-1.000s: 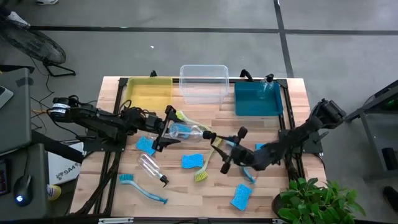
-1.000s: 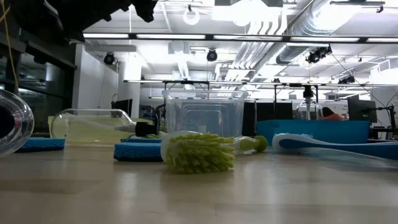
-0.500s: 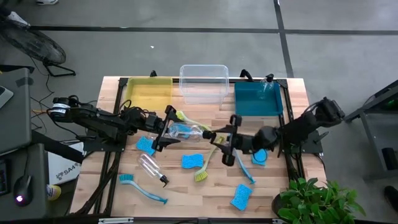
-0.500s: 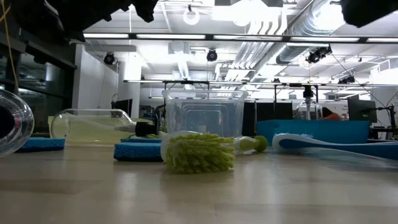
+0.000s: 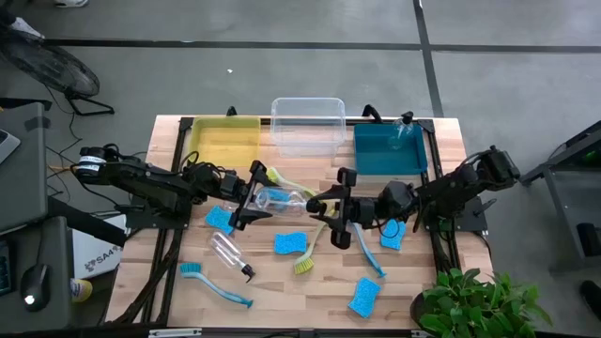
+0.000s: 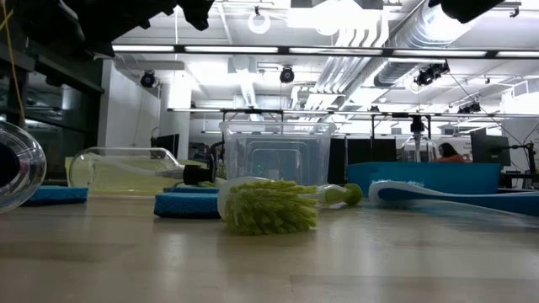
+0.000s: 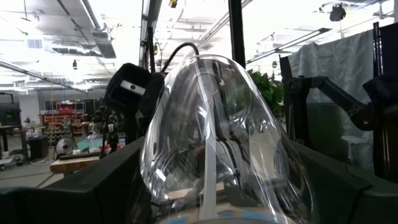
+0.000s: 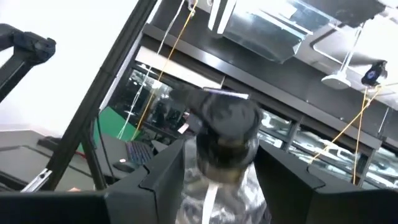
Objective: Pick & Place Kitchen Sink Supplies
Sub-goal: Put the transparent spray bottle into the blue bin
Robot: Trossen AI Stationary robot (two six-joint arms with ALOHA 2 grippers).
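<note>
Wood-slat table (image 5: 282, 293) in a big workshop, with a yellow bin (image 5: 225, 141), a clear bin (image 5: 307, 125) and a teal bin (image 5: 376, 161) in a row along the far edge.

Item in play is the clear spray bottle (image 5: 278, 199), held on its side in the air above mid-table. Its black nozzle points toward the right arm.
- **Left gripper** (image 5: 246, 197): at the bottle's base end, pinching the clear body, which fills the gap between the fingers in the left wrist view.
- **Right gripper** (image 5: 324, 207): at the nozzle end, fingers spread either side of the black cap with a little gap showing, not clearly pressing yet.
- **Lift:** the bottle is off the table, not resting on it.

Handling guesses:
- Bottle looks light and possibly near empty.
- It is thin plastic, smooth and round, so it could flex, roll or twist in a pinch.
- The neck just under the nozzle is probably the stiffest place to grab, with mid-body second best.
- A hard squeeze would dent it.

Other supplies loose on the table:
- second bottle (image 5: 228, 252)
- blue sponge (image 5: 291, 244)
- yellow-green brush (image 5: 305, 261)
- blue brush (image 5: 214, 286)
</note>
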